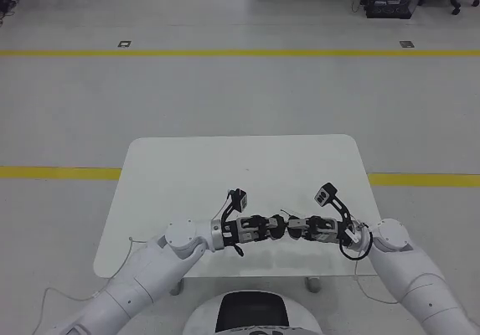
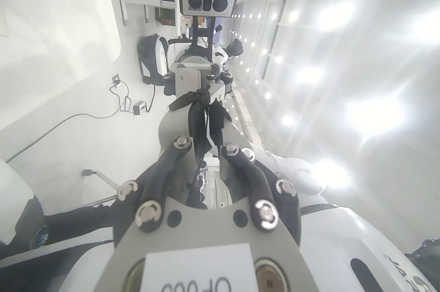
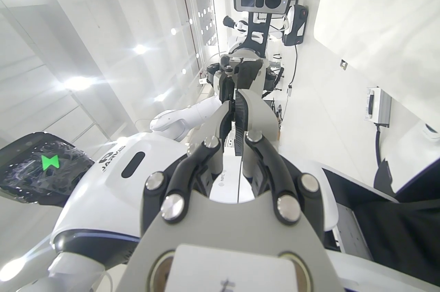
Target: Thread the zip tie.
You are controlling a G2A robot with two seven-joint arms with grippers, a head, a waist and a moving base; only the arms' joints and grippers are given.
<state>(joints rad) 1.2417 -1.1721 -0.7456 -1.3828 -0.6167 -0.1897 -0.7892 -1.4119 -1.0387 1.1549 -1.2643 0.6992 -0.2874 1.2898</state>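
Top view gives you the left end effector [image 1: 279, 224] and right end effector [image 1: 294, 226] tip to tip. Their ribbed black pads [image 3: 240, 109] are clenched on the thin, dark zip tie [image 1: 285, 213], over the near part of the smooth, white, round-cornered worktop [image 1: 223, 167].
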